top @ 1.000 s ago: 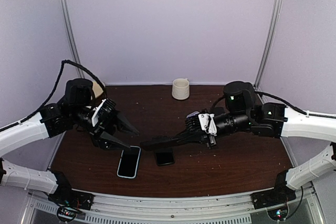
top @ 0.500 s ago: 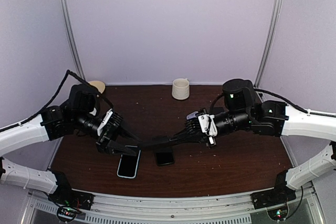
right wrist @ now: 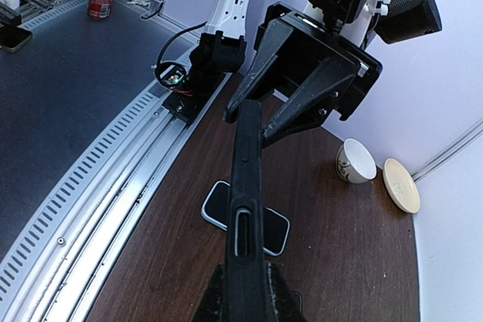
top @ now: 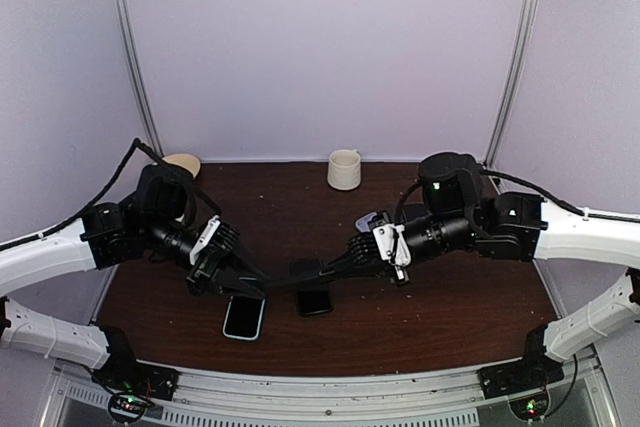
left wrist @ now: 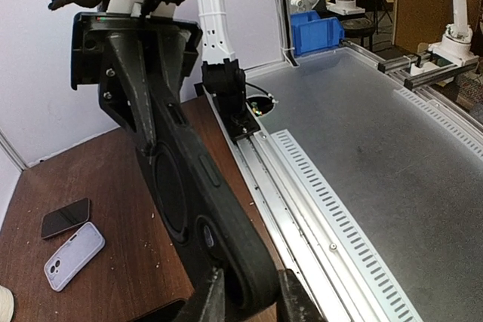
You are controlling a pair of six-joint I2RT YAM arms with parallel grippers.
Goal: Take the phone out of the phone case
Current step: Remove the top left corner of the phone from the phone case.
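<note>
While the right end effector (right wrist: 243,292) pinches the black phone case (left wrist: 181,186) aloft above the table (top: 450,307), the left end effector (left wrist: 247,303) straddles its far end; whether it grips, I cannot tell. It should clamp firmly before any flexing.

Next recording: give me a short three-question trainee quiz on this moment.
1. True or false: the black rubbery phone case lies flat on the dark brown table.
2. Which gripper has the case between its fingers? A: left gripper only. B: right gripper only. C: both.
3. Fill in: the cream cup stands near the table's ____ edge.
Key: 1 false, it is held above the table; 2 C; 3 far.
</note>
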